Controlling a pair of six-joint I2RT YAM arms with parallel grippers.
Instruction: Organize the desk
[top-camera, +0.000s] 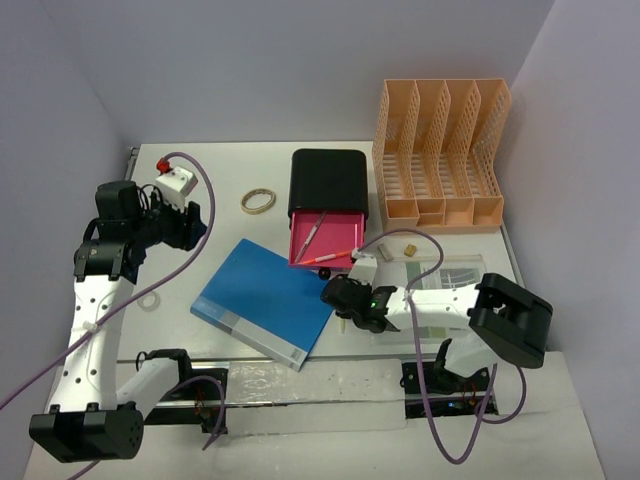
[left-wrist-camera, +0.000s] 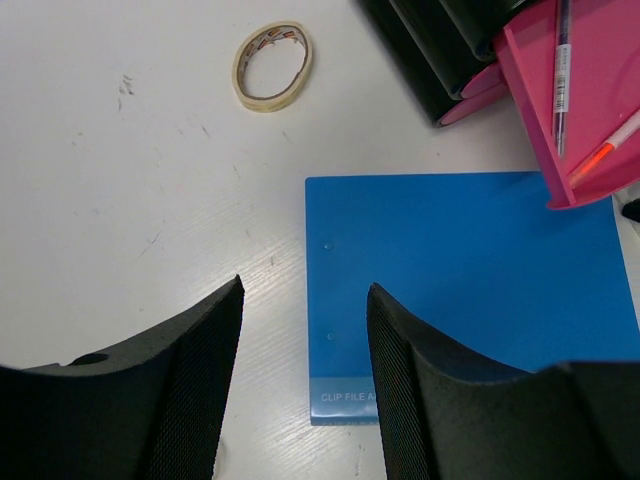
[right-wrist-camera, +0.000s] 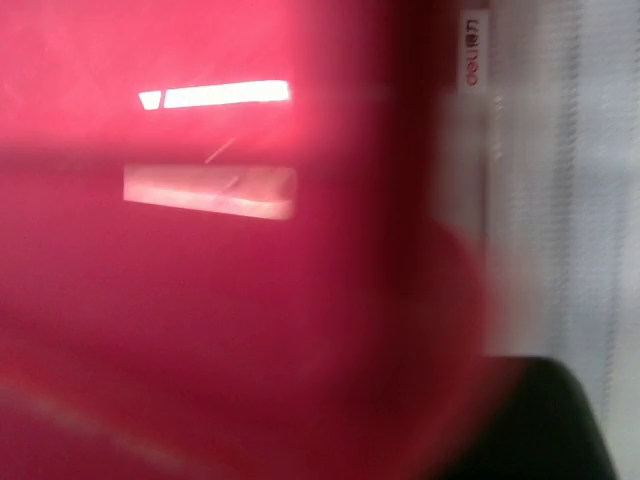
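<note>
We saw a white desk (top-camera: 230, 230), a blue folder (top-camera: 265, 295) with a paler edge strip, a black box (top-camera: 329, 178) with a pink drawer (top-camera: 340, 232), an orange slotted rack (top-camera: 440, 150) at one o'clock, and a cream tape ring (left-wrist-camera: 268, 104).

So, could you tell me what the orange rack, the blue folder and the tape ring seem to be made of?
Rack: likely moulded plastic, matte, with slotted walls. Folder: probably plastic sheet, smooth with a faint sheen. Tape ring: looks like clear tape on a pale core, yellowish.
</note>
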